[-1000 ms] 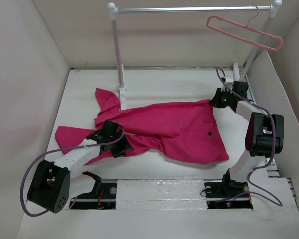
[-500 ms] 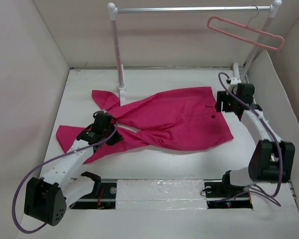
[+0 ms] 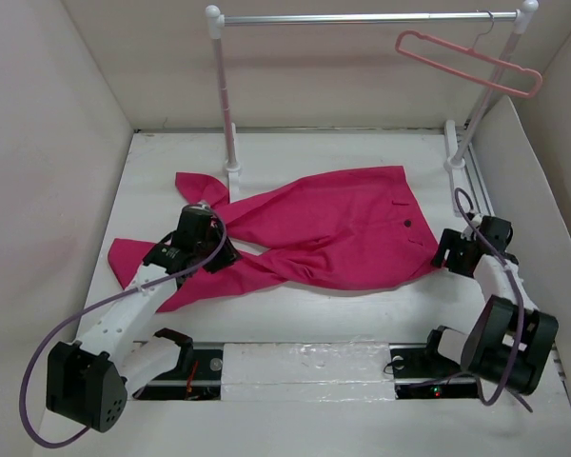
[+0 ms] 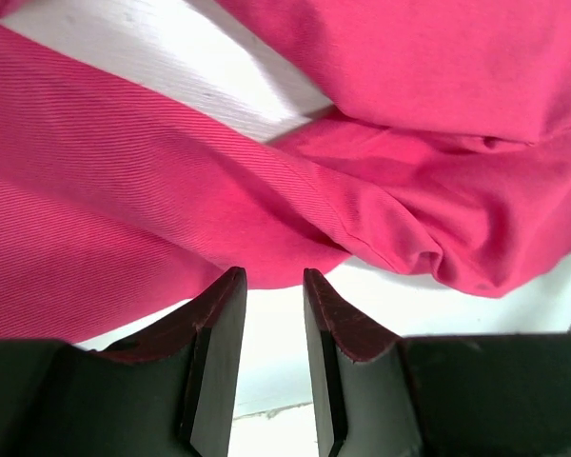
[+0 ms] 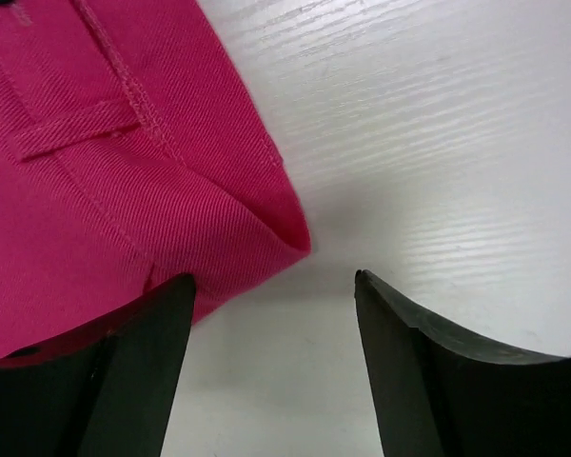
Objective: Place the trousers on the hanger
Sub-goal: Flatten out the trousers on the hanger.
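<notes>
The magenta trousers [image 3: 333, 228] lie spread on the white table, waistband to the right and legs trailing left. The pink hanger [image 3: 466, 59] hangs from the rail at the back right, apart from both arms. My left gripper [image 3: 202, 249] hovers over the crossed legs; in the left wrist view the left gripper [image 4: 274, 281] stands slightly open, with bare table in the gap and the trousers [image 4: 171, 190] just beyond the tips. My right gripper [image 3: 442, 255] sits by the near waistband corner. The right gripper [image 5: 274, 281] is wide open and holds nothing, with the trousers [image 5: 95, 171] by its left finger.
A white-and-silver clothes rail [image 3: 362, 17] spans the back, its left post [image 3: 226, 105] standing right behind the trousers and its right post base [image 3: 453, 157] at the far right. Beige walls close in the table on the left, back and right.
The waist end of the trousers slid back. My right gripper opened, let go of the waistband and drew back toward the near right. The left gripper partly closed over the legs.
</notes>
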